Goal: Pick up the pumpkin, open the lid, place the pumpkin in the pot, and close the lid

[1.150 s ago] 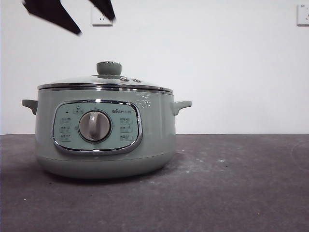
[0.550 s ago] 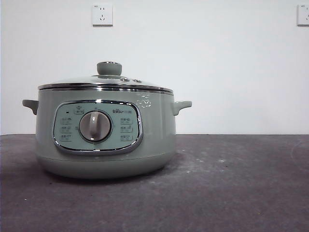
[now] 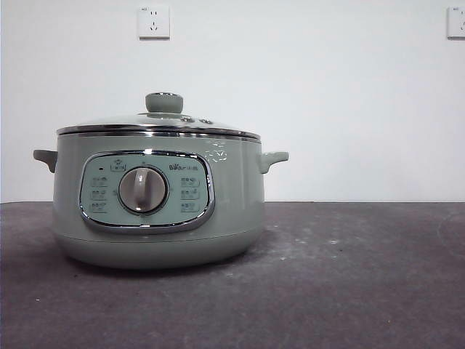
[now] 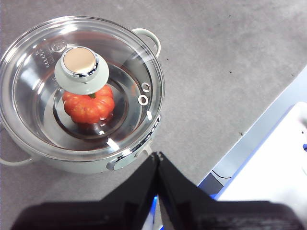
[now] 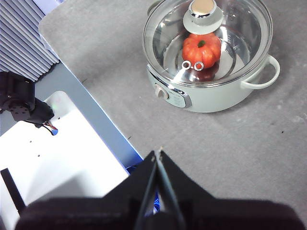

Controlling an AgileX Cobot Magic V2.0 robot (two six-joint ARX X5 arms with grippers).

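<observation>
The pumpkin sits inside the pot under the seated lid, at the counter's nine o'clock side. Left gripper and right gripper hang well apart from it, fingers pressed together, empty.

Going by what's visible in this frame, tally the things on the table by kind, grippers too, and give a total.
Pale sage-green electric cooker pot: 1
Domed glass lid with sage-green knob, seated on the pot: 1
Small orange-red ribbed toy pumpkin, inside the pot: 1
Black two-jaw grippers, left gripper and right gripper, both shut, holding nothing: 2
Total: 5
</observation>
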